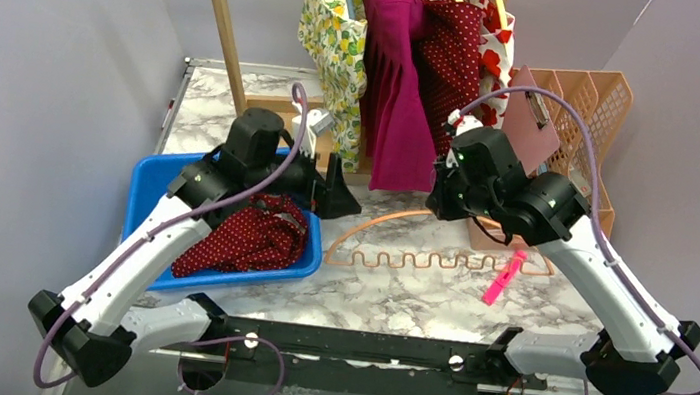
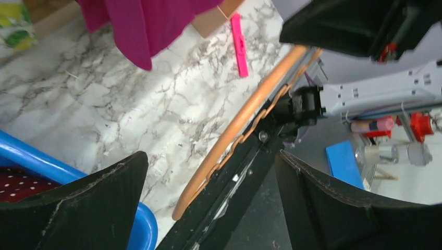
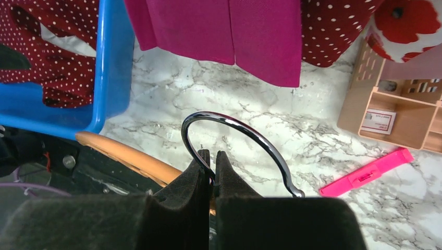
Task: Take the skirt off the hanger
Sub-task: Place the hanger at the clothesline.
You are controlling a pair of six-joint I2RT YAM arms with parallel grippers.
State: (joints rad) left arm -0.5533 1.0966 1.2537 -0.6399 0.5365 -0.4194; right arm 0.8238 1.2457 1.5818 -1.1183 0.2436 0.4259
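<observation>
Skirt in bin; left fingers wide apart, empty; right fingers tight on hanger hook.

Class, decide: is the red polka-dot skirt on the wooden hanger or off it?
Off. The skirt lies bunched in the blue bin; the hanger is bare.

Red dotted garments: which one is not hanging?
The crumpled one lying in the blue bin; the other hangs beside the magenta garment.

The dark red, white-dotted skirt lies crumpled in the blue bin at the left. The bare orange hanger is held over the marble table, just right of it.
</observation>
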